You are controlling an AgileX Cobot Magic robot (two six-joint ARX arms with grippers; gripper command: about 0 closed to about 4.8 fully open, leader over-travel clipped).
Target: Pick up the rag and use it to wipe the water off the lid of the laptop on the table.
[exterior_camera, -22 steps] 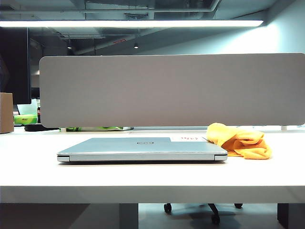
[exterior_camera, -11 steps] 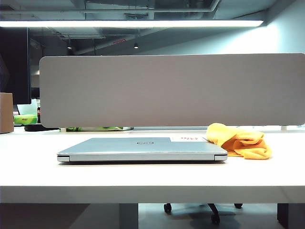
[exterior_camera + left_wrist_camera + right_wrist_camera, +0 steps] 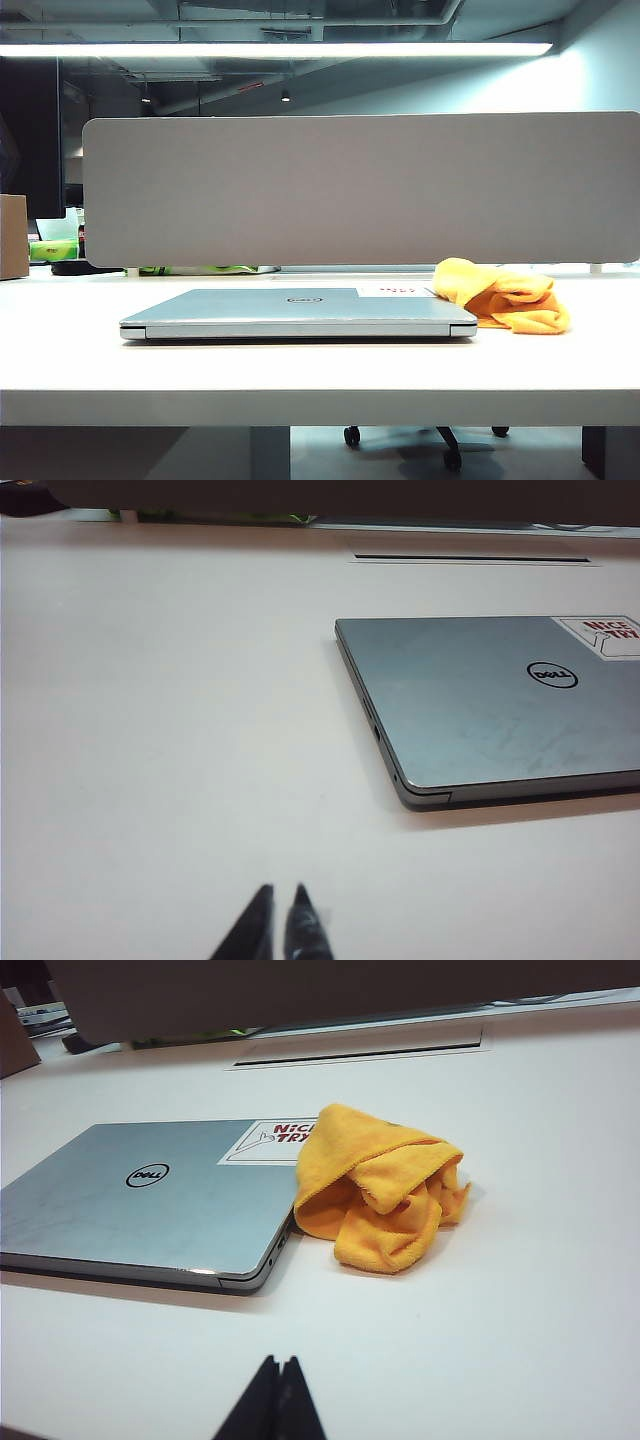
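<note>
Both end effectors hover low over the white counter point(image 3: 300, 380), fingers pressed together, empty: left end effector point(image 3: 278, 910), right end effector point(image 3: 278, 1385). Ahead of our right one, the orange rag point(image 3: 385, 1190) slumps against the closed laptop point(image 3: 150, 1200). We judge it light and floppy; pinch its raised top fold.

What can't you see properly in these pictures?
- Water on the lid: only faint smears, too thin to be sure, any view.
- Laptop in left wrist view: cut off by the edge.
- Sticker: partly under the rag, right wrist view.
- Left gripper, right gripper: only shut tips show.
</note>
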